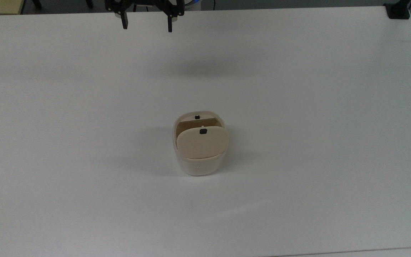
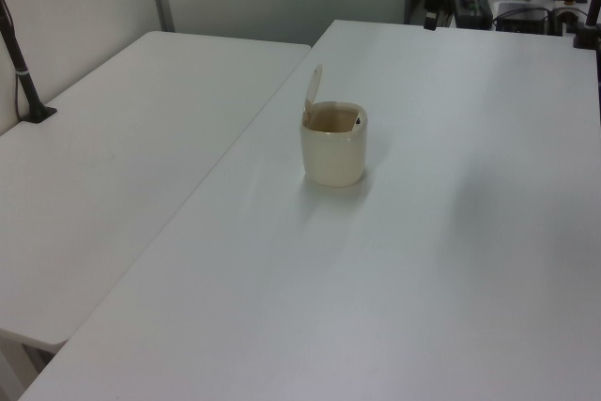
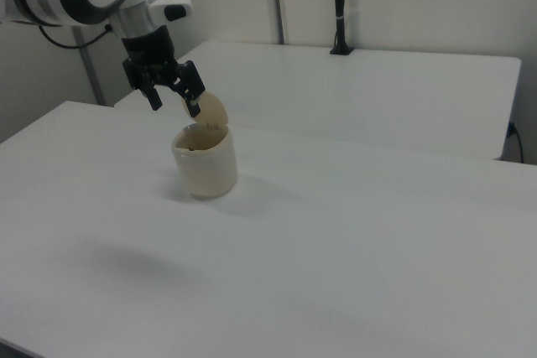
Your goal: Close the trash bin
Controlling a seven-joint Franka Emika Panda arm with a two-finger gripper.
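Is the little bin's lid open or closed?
Open. The trash bin's beige lid stands up from the rim, showing the inside.

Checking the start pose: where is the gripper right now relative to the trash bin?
The gripper hangs open at the top view's upper edge, well apart from the open-lidded trash bin near the table's middle.

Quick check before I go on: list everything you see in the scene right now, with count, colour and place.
trash bin: one, cream-white, standing near the middle of the near table.
lid: one, beige, hinged up and open above the bin.
buttons: two, black, on the bin's far rim and on the lid in the top view.
tables: two, white, side by side.
post: one, black, on the second table.
gripper: one, black, jaws open, high at the top view's upper edge, clear of the bin.
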